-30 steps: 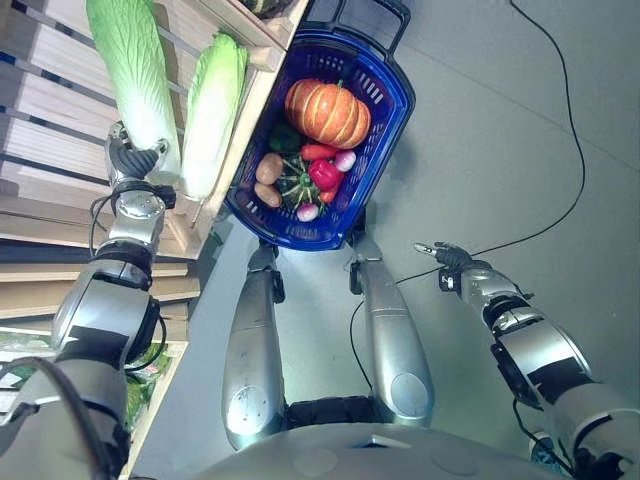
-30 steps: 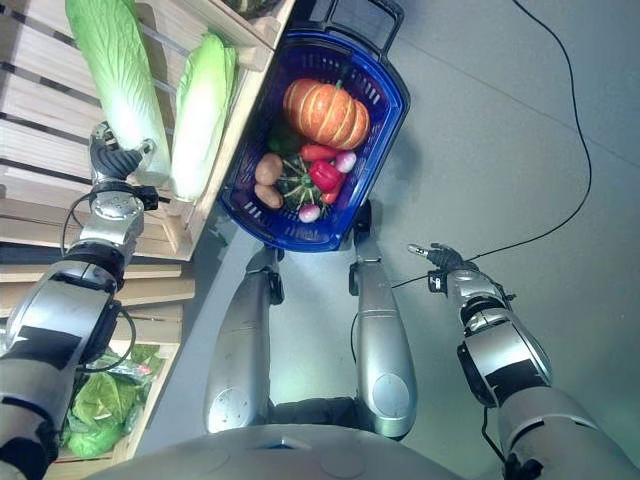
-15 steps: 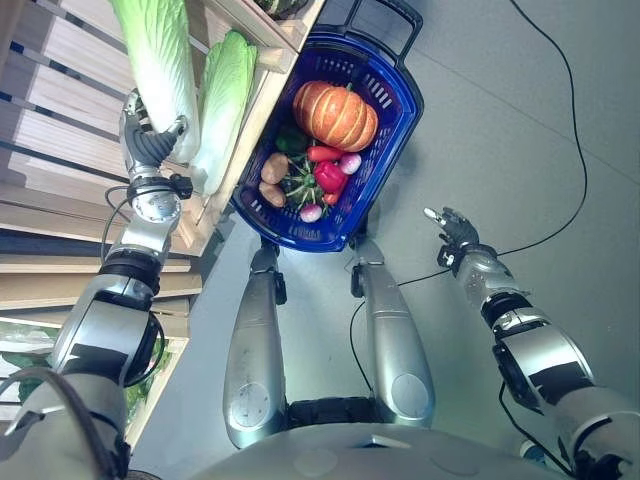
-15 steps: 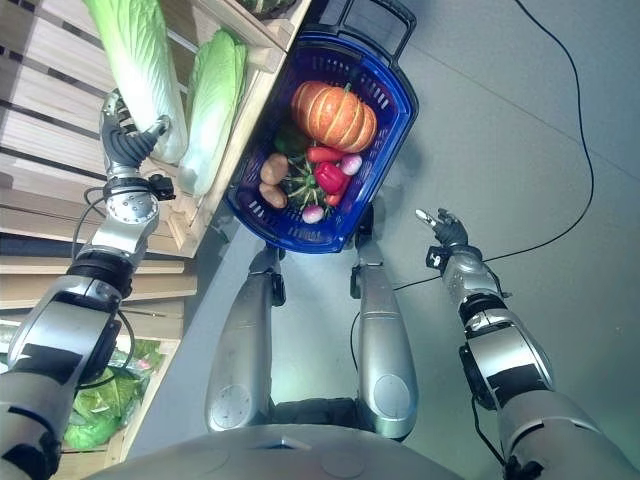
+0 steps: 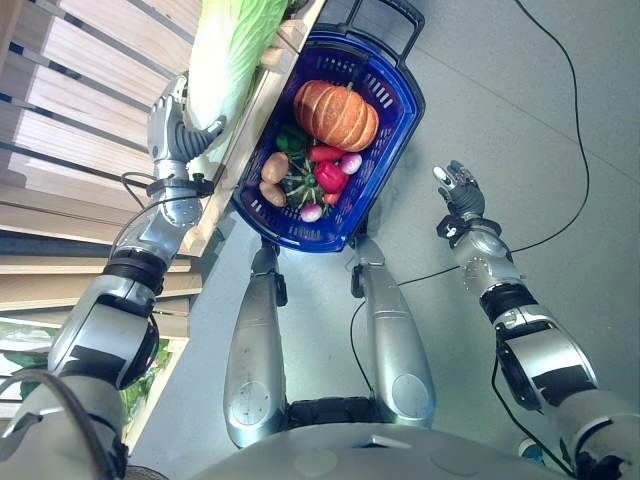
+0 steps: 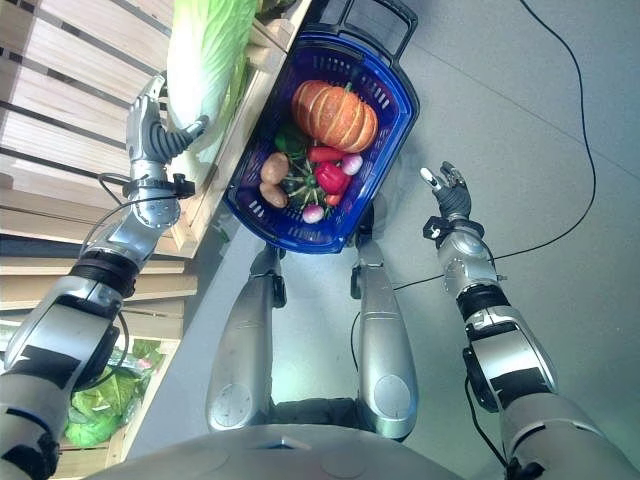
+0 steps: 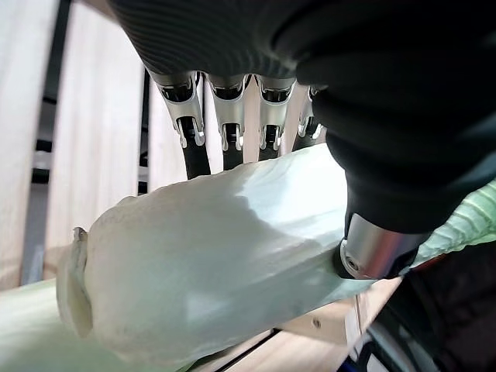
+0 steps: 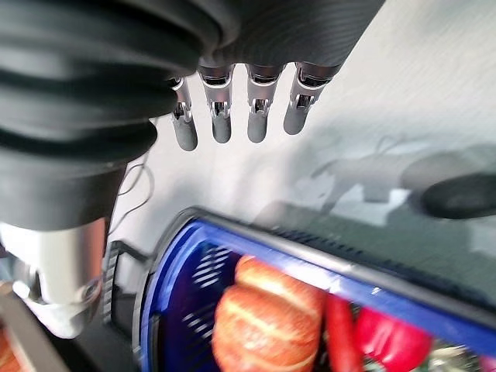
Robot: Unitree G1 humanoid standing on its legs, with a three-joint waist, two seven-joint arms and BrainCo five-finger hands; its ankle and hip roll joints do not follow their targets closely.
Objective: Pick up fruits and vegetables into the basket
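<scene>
A grey floor (image 5: 520,120) is seen below, with a slatted wooden shelf (image 5: 90,110) along the robot's left. A blue basket (image 5: 392,130) with a black handle (image 5: 385,15) stands on the floor just beside the shelf edge. In the basket lie an orange pumpkin (image 5: 335,113), two potatoes (image 5: 274,167), a red pepper (image 5: 329,175), a small dark green squash (image 5: 298,187) and some smaller pieces that cannot be told apart.

A long pale green cabbage (image 5: 232,55) is gripped by the left hand (image 5: 178,135); in the left wrist view the fingers (image 7: 232,132) are curled over its white stalk end and the thumb is pressed against the other side. The cabbage is held over the shelf edge, close to the basket rim, with the left arm stretched up along the shelf.

The right hand (image 6: 447,195) is held over bare floor to the right of the basket, its fingers (image 8: 221,116) loosely extended and nothing in it, the forearm raised toward the basket.
</scene>
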